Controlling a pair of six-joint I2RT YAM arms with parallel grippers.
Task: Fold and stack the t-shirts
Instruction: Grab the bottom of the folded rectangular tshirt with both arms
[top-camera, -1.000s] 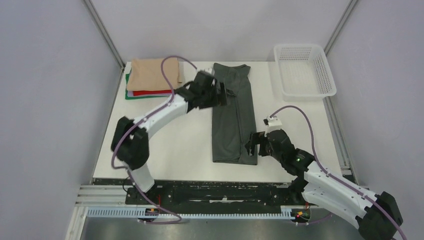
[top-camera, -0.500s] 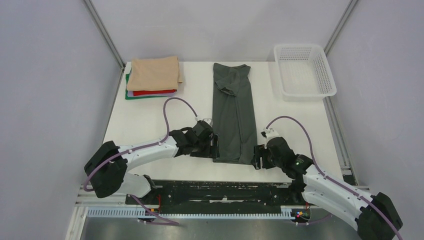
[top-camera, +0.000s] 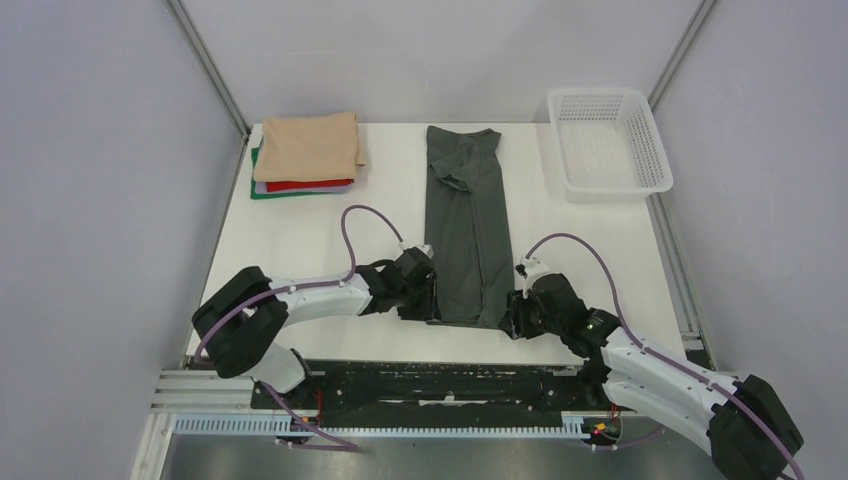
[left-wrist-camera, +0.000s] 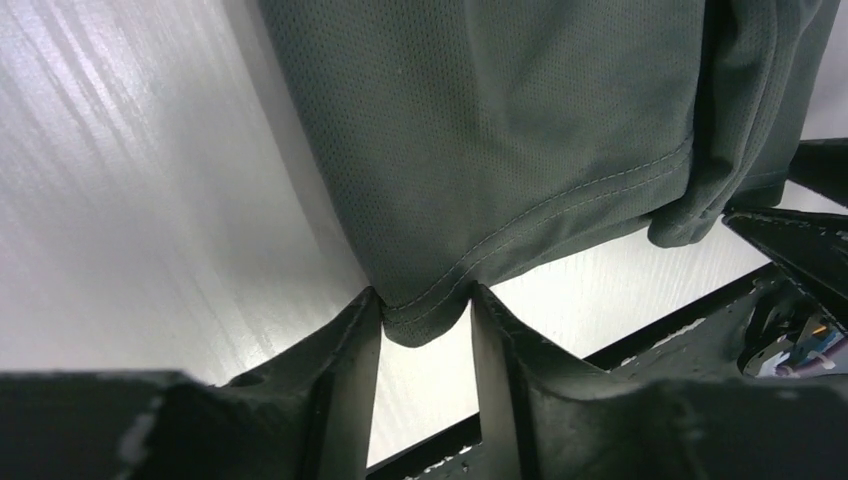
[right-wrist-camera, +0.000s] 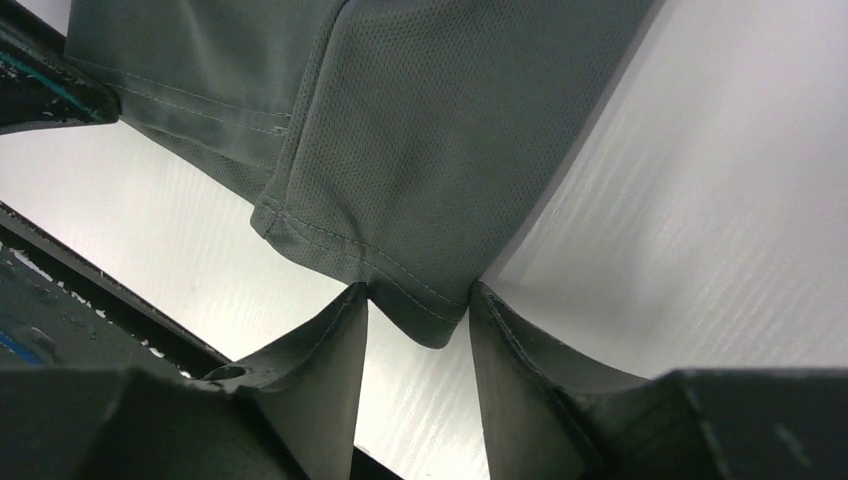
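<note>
From above, the dark grey shirt (top-camera: 466, 230) lies in a long narrow strip down the middle of the table (top-camera: 300, 240), sleeves tucked in, collar end far and hem near. It is well apart from the stack of folded shirts (top-camera: 305, 150) at the far left and the basket (top-camera: 605, 140) at the far right. The left gripper (top-camera: 425, 298) sits at the near left hem corner and the right gripper (top-camera: 513, 312) at the near right one. The left wrist view shows the left gripper (left-wrist-camera: 425, 305) with its fingers (left-wrist-camera: 350, 340) apart and the stitched corner between them, touching both, not yet pinched flat. The cloth is a fine, dimpled knit, with extra layers bunched toward the other corner. The right wrist view shows the right gripper (right-wrist-camera: 415, 305) likewise parted around its corner, where a second folded layer shows beside the top one. To do this step well, both should probably close together, deep enough to catch every layer. They should then rise evenly and carry the hem toward the collar without letting the strip sag or twist.
</note>
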